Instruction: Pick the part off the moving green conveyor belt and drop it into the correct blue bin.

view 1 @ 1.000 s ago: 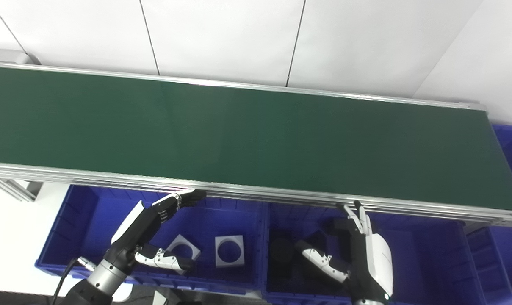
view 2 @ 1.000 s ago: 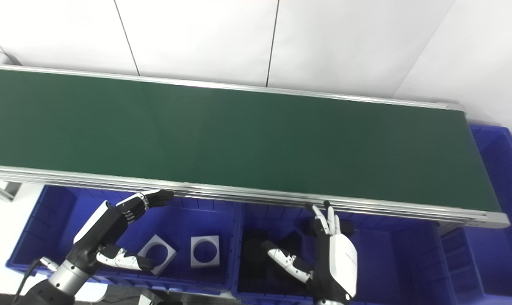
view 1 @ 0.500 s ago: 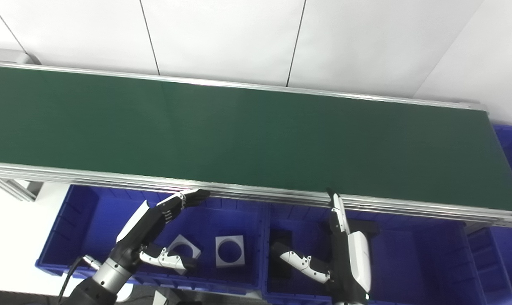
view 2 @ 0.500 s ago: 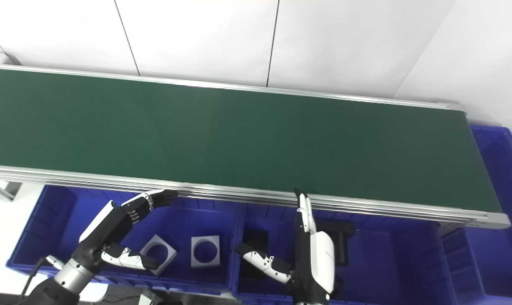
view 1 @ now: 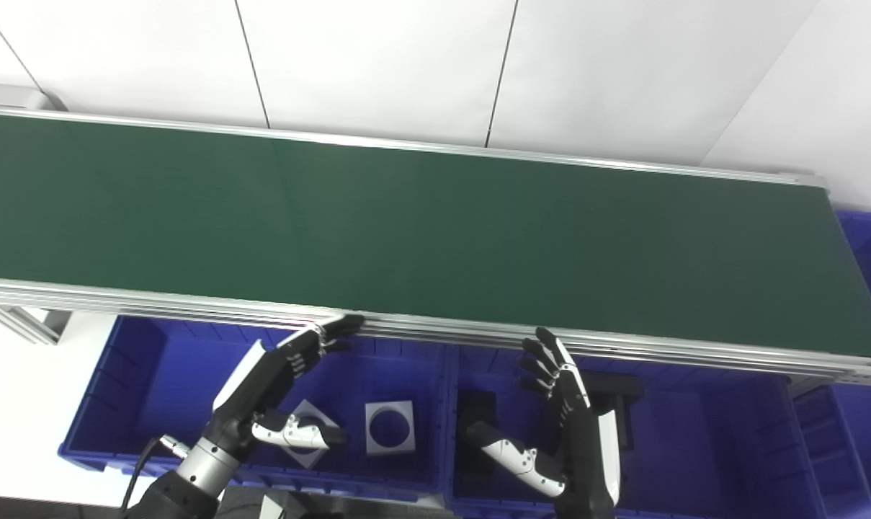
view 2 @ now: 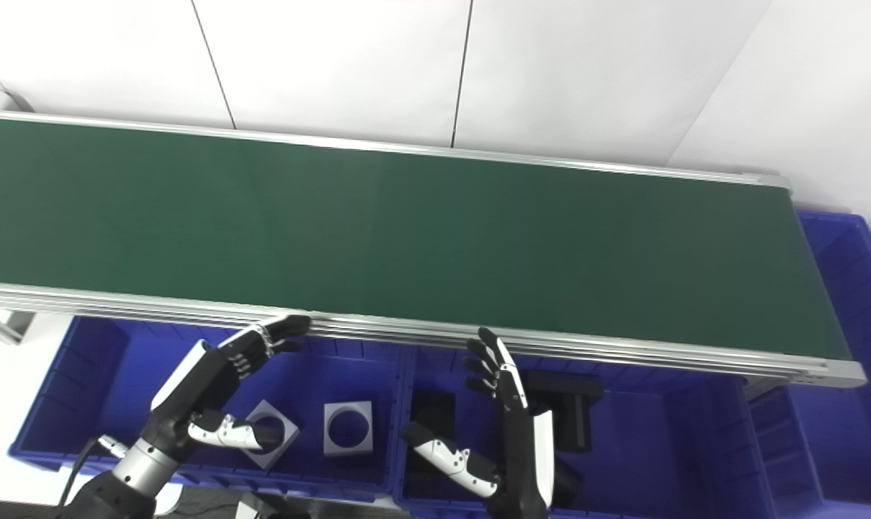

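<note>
The long green conveyor belt (view 1: 421, 231) with silver aluminium side rails runs across the view, and its surface carries no part. Below its near rail stand two blue plastic bins side by side.

The left blue bin (view 1: 154, 382) holds two white square blocks with round holes: one white block (view 1: 390, 427) lies flat near the bin's right wall, and another white block (view 2: 266, 432) lies turned at an angle, partly behind the left thumb. The right blue bin (view 1: 702, 447) holds dark black parts; one black block (view 2: 570, 414) lies just right of the right hand, and another black piece (view 1: 477, 418) lies near the bin's left wall.

The left hand (view 1: 266, 378) hovers over the left bin, empty, fingers stretched out with their tips at the conveyor's near rail and thumb spread apart below. The right hand (view 1: 572, 425) stands over the right bin, empty, fingers fanned upward toward the rail and thumb held out to the left.
</note>
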Robot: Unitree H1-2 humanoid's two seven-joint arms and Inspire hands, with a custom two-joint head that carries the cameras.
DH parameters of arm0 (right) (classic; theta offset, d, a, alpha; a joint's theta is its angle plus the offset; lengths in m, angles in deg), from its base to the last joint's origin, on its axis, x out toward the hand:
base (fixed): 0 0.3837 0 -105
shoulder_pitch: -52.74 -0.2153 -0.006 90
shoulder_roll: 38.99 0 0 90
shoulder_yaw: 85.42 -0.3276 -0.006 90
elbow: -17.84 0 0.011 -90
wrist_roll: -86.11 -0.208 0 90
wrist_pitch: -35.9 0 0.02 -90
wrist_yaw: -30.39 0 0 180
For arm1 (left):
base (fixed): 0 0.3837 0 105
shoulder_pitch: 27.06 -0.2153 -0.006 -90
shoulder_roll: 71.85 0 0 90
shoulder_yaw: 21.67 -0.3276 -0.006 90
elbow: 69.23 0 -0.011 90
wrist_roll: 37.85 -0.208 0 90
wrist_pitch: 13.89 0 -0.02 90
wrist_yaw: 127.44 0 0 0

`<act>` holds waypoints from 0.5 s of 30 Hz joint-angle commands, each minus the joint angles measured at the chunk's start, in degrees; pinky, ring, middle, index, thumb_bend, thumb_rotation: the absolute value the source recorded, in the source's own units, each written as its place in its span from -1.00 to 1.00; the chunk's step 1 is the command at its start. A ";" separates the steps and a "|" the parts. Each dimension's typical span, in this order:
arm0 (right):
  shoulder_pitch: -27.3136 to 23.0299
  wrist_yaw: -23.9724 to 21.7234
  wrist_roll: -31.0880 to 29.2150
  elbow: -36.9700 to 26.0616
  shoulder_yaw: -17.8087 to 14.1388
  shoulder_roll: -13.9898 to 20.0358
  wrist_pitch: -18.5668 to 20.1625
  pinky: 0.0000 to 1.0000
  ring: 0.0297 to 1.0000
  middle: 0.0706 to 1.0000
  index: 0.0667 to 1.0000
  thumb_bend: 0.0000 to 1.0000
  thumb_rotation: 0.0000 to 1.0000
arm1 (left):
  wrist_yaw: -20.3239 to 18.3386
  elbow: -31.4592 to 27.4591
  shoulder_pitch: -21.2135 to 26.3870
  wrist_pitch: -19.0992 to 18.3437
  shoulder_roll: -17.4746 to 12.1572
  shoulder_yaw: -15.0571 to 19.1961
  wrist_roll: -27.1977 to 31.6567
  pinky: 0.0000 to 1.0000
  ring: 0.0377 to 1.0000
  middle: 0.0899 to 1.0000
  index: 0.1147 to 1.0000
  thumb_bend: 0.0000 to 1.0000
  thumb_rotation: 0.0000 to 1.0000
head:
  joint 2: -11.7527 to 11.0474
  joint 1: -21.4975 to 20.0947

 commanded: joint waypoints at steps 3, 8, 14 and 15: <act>1.47 -1.30 0.54 -2.47 -0.23 0.37 -3.18 0.48 0.61 0.68 0.79 0.54 -0.26 | -0.24 -0.78 -0.14 1.52 0.81 0.64 1.11 0.67 0.80 0.80 0.64 0.78 -0.28 | -0.25 0.54; 2.86 -2.76 6.06 -4.87 -2.00 2.18 -0.33 0.47 0.62 0.74 0.78 0.54 -0.25 | -0.44 -0.94 -0.49 1.52 1.37 1.34 0.71 0.66 0.81 0.81 0.65 0.78 -0.27 | -0.31 0.76; 3.38 -4.09 8.77 -5.13 -3.80 2.12 2.01 0.38 0.55 0.66 0.74 0.61 -0.26 | -0.53 -1.30 -0.84 1.50 1.64 1.73 0.26 0.64 0.80 0.80 0.65 0.80 -0.27 | -0.52 0.53; 3.22 -4.36 8.83 -4.99 -3.82 1.96 2.17 0.37 0.54 0.65 0.74 0.60 -0.28 | -0.66 -1.25 -0.85 1.50 1.68 1.76 0.42 0.64 0.79 0.80 0.65 0.79 -0.29 | -0.52 0.53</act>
